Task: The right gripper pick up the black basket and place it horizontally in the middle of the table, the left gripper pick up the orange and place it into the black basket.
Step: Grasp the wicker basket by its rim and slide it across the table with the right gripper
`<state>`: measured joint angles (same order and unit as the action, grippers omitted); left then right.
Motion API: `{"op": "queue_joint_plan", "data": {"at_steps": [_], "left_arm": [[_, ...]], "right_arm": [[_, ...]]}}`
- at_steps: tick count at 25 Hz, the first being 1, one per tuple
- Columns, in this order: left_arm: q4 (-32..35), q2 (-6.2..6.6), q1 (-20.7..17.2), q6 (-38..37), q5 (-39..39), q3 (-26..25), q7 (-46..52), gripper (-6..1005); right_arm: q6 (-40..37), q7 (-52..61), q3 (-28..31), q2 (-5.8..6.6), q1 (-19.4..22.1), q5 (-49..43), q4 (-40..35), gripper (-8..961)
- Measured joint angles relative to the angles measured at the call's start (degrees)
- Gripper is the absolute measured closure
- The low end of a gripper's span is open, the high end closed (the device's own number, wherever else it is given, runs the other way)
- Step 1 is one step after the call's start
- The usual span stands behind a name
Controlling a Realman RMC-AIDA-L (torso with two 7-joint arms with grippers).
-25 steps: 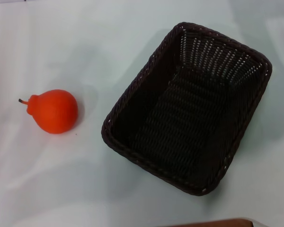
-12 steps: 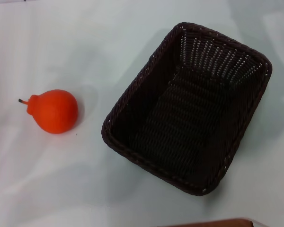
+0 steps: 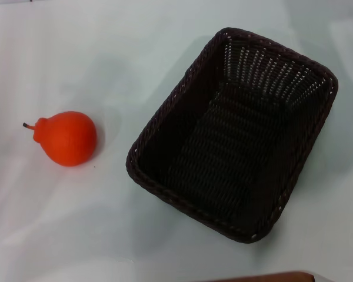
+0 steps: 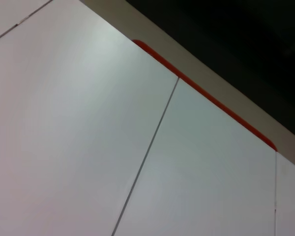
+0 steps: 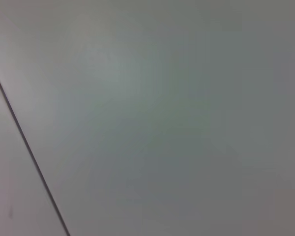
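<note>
Neither gripper appears in any view, so their opening cannot be told. Nothing has shifted over the last second: black basket point(image 3: 232, 135) sits skewed at 3 o'clock, orange point(image 3: 66, 137) well apart at 9 o'clock on table point(image 3: 76, 53). Task not yet begun.

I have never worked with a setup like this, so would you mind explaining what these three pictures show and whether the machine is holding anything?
This is a two-armed robot with a claw on each arm. The head view looks down from a camera on its head at a white table. On it lie a black basket, set at a slant and with nothing in it, and to its left, apart from it, an orange with a short dark stem. The other two pictures come from cameras on the left and right wrists; they show pale panels with thin seams, and the left one also a red strip and a dark area. Neither claw appears in any picture, so nothing is seen being held.
</note>
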<state>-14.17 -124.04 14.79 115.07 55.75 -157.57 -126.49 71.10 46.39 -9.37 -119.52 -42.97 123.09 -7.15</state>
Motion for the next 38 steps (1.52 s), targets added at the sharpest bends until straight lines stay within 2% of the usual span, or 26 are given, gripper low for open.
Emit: {"op": "queue_joint_plan", "data": {"at_steps": [5, 9, 12, 15, 19, 21, 23, 25, 28, 32, 38], "left_arm": [[0.3, -0.01, -1.7, 0.1, -0.1, -0.5, 0.1, 212], [0.5, 0.01, -3.6, 0.0, -0.1, -0.8, -0.1, 214], [1.1, -0.02, -4.8, 0.0, -0.2, -0.9, 0.0, 216], [1.9, 0.02, -5.6, 0.0, -0.3, -1.1, 1.0, 217], [2.3, -0.11, -6.3, 0.0, -0.3, -1.6, 3.2, 219], [2.7, -0.09, -6.4, 0.0, -0.3, -1.5, 3.4, 220], [3.0, -0.05, -6.4, -0.1, -0.1, -1.3, 3.5, 221], [3.2, -0.05, -6.3, -0.2, 0.1, -1.2, 3.5, 222], [3.7, -0.06, -6.1, -0.3, 0.1, -1.1, 3.5, 224], [4.2, -0.07, -5.6, -0.4, 0.2, -0.7, 3.5, 225], [4.7, -0.07, -5.6, -0.5, 0.3, 0.5, 3.6, 228]], "right_arm": [[2.4, 0.6, -2.3, -0.07, 0.4, -1.3, 0.2, 240], [2.6, 5.5, -9.4, 0.23, 1.2, -2.7, -3.0, 240], [1.4, 13.0, -17.2, 0.70, 2.0, -6.5, -9.3, 240], [0.1, 25.1, -24.7, 2.08, 3.1, -15.3, -18.1, 240], [1.7, 45.2, -32.0, 4.69, 4.8, -30.7, -32.2, 239], [5.6, 56.3, -33.2, 5.85, 5.3, -40.7, -39.5, 239], [10.7, 65.3, -33.3, 6.44, 5.0, -50.4, -46.4, 238], [17.2, 73.4, -33.2, 6.71, 4.0, -61.5, -54.0, 238], [25.7, 79.3, -33.2, 6.55, 1.8, -73.8, -61.5, 239], [31.9, 81.0, -33.3, 6.22, 0.1, -82.6, -65.8, 238], [31.5, 80.4, -35.4, 6.10, -0.3, -91.0, -65.9, 238]]}}
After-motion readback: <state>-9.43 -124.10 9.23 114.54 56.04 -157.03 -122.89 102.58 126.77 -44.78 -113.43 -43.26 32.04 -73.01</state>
